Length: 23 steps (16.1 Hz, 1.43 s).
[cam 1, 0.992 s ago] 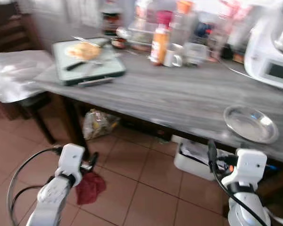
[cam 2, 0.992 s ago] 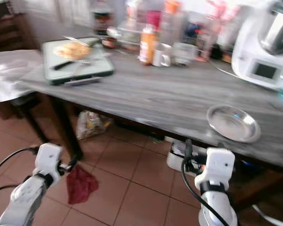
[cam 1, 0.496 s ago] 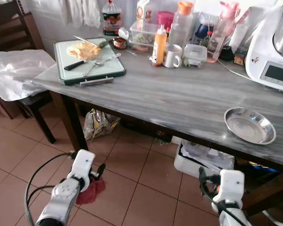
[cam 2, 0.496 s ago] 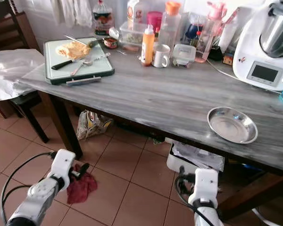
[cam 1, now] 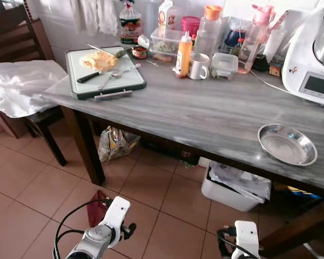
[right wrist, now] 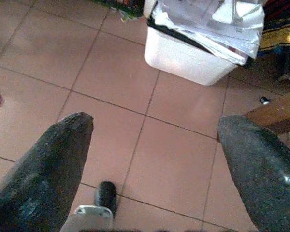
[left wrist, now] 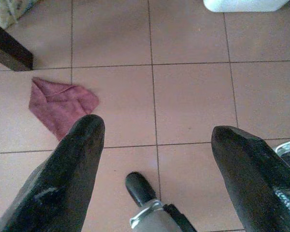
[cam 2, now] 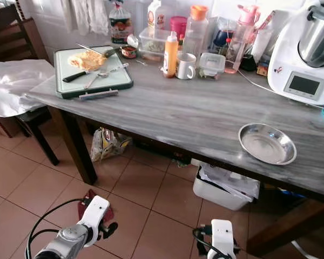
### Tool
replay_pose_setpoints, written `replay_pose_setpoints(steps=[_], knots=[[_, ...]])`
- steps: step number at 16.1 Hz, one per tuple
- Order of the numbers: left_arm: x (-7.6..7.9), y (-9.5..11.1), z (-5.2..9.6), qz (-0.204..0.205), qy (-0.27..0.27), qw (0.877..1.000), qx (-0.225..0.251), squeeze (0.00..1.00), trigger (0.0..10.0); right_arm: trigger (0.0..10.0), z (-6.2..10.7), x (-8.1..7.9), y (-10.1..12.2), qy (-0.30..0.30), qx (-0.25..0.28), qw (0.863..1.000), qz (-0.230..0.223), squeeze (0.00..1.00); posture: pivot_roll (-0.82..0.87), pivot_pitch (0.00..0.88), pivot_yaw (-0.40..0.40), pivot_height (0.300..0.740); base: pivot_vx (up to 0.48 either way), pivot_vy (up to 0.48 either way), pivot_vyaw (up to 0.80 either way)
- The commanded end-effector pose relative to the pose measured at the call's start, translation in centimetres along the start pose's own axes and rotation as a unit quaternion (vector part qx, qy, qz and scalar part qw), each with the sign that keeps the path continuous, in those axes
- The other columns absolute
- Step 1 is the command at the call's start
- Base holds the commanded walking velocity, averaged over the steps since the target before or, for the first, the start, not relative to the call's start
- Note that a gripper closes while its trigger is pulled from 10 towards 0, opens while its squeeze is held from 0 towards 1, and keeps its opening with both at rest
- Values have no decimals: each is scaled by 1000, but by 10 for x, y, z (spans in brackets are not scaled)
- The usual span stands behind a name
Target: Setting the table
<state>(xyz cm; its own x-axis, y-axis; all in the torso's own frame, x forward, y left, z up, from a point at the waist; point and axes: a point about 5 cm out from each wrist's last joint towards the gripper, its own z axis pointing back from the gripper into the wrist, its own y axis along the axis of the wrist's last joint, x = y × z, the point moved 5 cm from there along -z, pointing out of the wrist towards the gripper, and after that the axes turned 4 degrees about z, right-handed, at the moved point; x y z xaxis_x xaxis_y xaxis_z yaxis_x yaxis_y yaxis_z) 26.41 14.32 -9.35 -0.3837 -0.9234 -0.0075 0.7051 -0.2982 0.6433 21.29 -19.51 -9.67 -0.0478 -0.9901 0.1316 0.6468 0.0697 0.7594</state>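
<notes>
On the grey table point(cam 1: 205, 113) a steel dish point(cam 1: 287, 144) sits near the front edge at the robot's right, well apart from the green board point(cam 1: 105, 75) at the far left, which carries flatbread point(cam 1: 99, 59), a knife point(cam 1: 92, 76) and a spoon point(cam 1: 119, 72); bottles, a mug point(cam 1: 198, 66) and a white appliance point(cam 1: 313, 54) line the back. Both arms hang low over the tiled floor point(left wrist: 183, 96). The left gripper point(left wrist: 157, 145) is spread wide with nothing in it, near a red cloth point(left wrist: 60, 102), and the right gripper point(right wrist: 152, 145) is likewise wide and empty, before a white bin point(right wrist: 193, 53).
</notes>
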Motion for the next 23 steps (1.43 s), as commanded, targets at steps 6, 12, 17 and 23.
replay_pose_setpoints(steps=[6, 12, 17, 23], knots=[[0, -37, 3, 3, 23, 995, -94, 0, 10000, 10000, 14, 6, -72, 3, -142, 990, -5, 0, 26, 0, -24, 740, 0, 0, 0], [-24, -49, 11, 46, 77, 990, -112, 0, 10000, 10000, 18, 5, -80, 16, -157, 987, -4, 0, 52, 3, -34, 740, 0, 0, 0], [-60, -81, 32, 72, 135, 978, -143, 0, 10000, 10000, 14, -1, -75, 37, -154, 987, 26, 0, 108, 9, -60, 740, 0, 0, 0], [-51, -84, 29, 97, 131, 976, -144, 0, 10000, 10000, 3, 4, -57, 24, -145, 989, 2, 0, 159, 11, -88, 740, 0, 0, 0]])
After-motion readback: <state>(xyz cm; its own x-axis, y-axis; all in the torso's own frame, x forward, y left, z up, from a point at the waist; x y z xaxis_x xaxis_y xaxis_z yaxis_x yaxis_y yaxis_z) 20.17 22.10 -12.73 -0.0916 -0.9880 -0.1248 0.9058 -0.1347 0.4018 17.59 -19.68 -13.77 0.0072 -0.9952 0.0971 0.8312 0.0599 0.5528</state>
